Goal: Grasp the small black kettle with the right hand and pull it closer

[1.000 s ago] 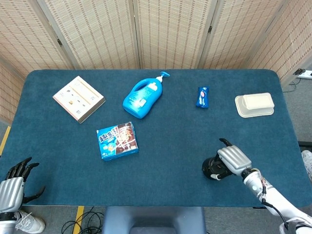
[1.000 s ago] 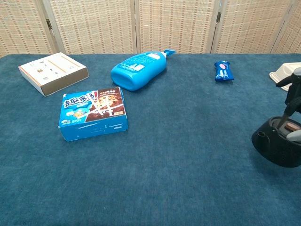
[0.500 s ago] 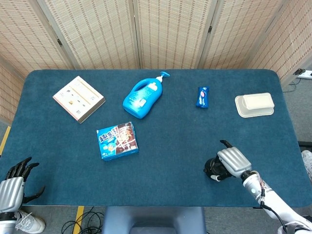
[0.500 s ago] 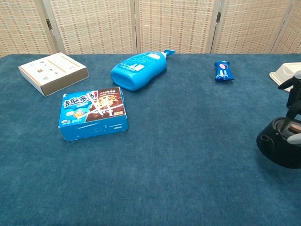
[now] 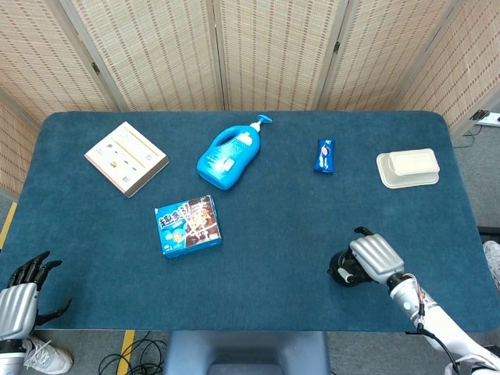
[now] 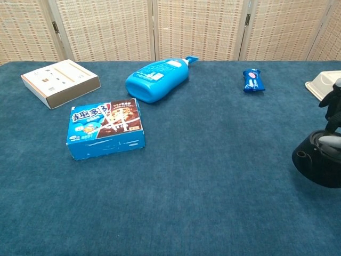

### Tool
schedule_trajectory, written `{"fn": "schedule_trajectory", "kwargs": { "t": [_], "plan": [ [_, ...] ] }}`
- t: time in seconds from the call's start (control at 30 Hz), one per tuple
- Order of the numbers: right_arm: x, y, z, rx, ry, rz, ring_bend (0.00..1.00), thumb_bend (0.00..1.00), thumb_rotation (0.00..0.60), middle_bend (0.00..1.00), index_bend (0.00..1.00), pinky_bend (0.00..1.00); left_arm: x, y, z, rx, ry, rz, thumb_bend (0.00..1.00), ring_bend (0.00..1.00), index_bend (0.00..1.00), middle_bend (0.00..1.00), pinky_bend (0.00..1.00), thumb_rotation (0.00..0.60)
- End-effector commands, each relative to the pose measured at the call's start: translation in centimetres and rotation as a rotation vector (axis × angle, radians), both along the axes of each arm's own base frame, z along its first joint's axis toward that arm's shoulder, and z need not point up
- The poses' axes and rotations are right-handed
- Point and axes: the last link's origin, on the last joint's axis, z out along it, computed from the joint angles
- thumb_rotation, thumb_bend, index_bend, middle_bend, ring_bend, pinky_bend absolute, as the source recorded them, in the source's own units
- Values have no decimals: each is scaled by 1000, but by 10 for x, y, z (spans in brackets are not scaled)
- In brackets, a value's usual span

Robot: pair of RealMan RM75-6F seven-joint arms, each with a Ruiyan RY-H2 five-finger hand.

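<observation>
Kettle, small and black, is sitting near the table's front edge toward its right corner in the head view, and our right hand is lying over it, fingers curled down around its body. Our left hand is hanging off the front left corner, fingers spread and holding nothing. Dark blue cloth is covering the table, and woven folding screens are standing behind its far edge. A blue detergent bottle is lying near the far edge.

From the chest view, we are seeing the kettle at the right edge, dark fingers reaching down to its top. A blue cookie box is lying toward the left.
</observation>
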Motion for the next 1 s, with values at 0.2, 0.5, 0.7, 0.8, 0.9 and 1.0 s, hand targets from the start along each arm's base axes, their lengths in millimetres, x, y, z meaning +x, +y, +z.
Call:
{"fn": "schedule_trajectory", "kwargs": {
  "t": [0.2,0.5,0.7,0.8,0.9,1.0],
  "plan": [
    [1,-1,0,-18,5,22,1000,484,474,1000,1000,222,-1,0,0,2,-1,4,265,111,245,106,150,600],
    [8,-11,-1,-51,64,77,1000,530,479,1000,1000,273,-1,0,-1,-5,0,4,265,111,245,106,150,600],
    [20,-26,-3,-64,117,120,1000,529,483,1000,1000,285,-1,1,-2,-8,1,4,265,111,245,106,149,600],
    [25,-34,-6,-63,144,136,1000,528,484,1000,1000,291,-1,1,-3,-10,2,5,265,111,245,106,150,600],
    [32,-43,-11,-58,172,158,1000,527,485,1000,1000,300,-1,1,-3,-11,4,6,265,111,245,106,150,600],
    [37,-50,-17,-56,204,177,1000,525,486,1000,1000,300,-1,1,-3,-10,5,8,265,111,245,106,149,600]
  ]
}}
